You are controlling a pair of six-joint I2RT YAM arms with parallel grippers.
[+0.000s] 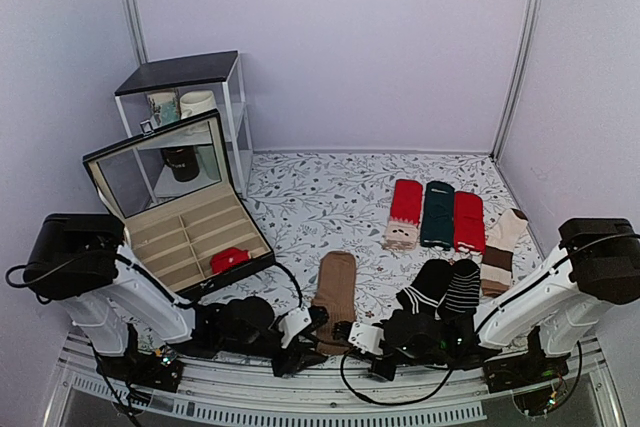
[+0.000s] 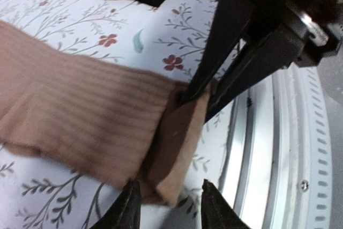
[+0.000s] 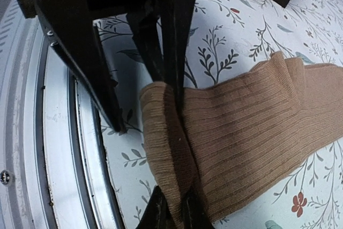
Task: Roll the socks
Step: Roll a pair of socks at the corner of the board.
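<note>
The brown socks (image 1: 335, 287) lie as a flat ribbed strip on the floral cloth, and their near end is folded up and over. In the right wrist view, my right gripper (image 3: 177, 211) is shut on that folded end (image 3: 166, 143). In the left wrist view, my left gripper (image 2: 170, 207) is open, with its fingertips (image 2: 130, 207) on either side of a corner of the same folded end (image 2: 177, 148). The right gripper's fingers pinch the fold from the opposite side. In the top view the two grippers, left (image 1: 310, 332) and right (image 1: 352, 332), meet at the sock's near end.
An open jewellery box (image 1: 185, 237) holds a red roll (image 1: 229, 259) at the left. Black striped socks (image 1: 442, 287) lie just right of the brown ones. Flat red and dark green socks (image 1: 438, 213) lie further back. A white shelf (image 1: 190, 107) stands at the back left. A metal rail (image 2: 300, 148) runs along the near edge.
</note>
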